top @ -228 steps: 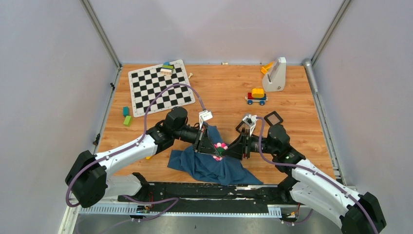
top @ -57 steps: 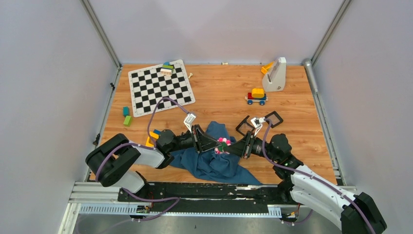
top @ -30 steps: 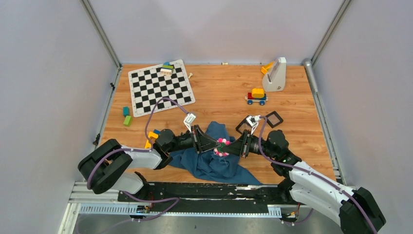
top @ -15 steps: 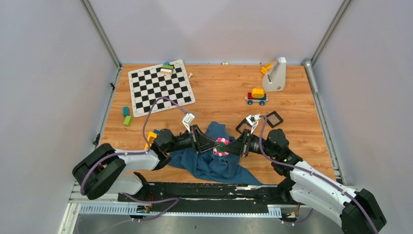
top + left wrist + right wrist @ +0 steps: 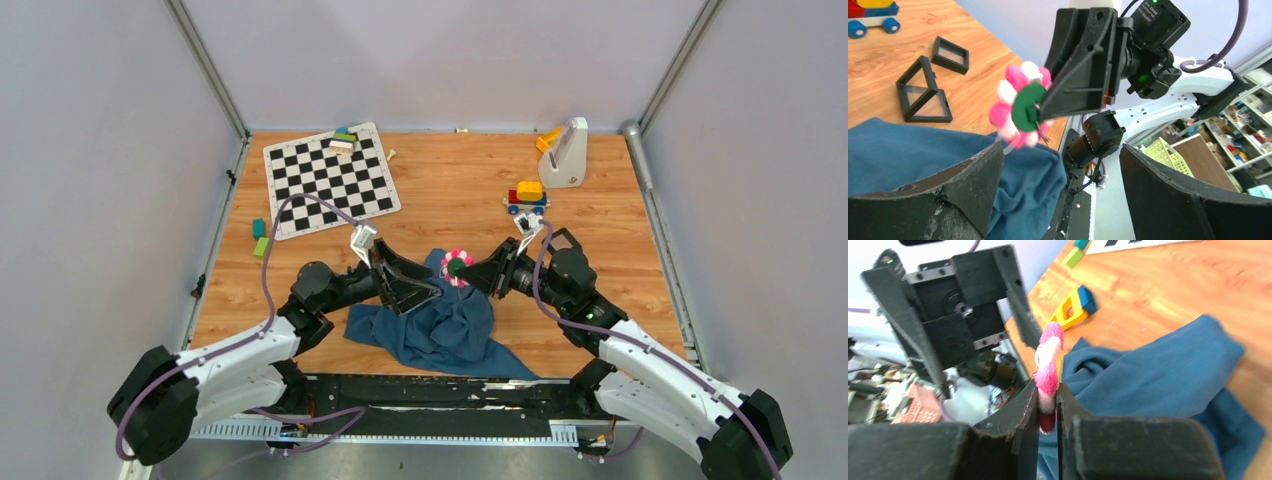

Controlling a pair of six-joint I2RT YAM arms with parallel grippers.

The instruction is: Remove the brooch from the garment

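Pinching the pink-and-white brooch (image 5: 457, 265) edge-on, the right pincer (image 5: 466, 268) held it high above the teal garment (image 5: 440, 330) crumpled on the tabletop (image 5: 450, 190). The left pincer (image 5: 418, 293) gaped wide over that garment, empty.

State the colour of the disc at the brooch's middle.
Green; the brooch shows it best in the left wrist view.

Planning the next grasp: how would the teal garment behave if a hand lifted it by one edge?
Probably floppy: the garment lies in soft folds, so it would drape. Likely light: it looks like thin cloth, bunched up beside the left hand.
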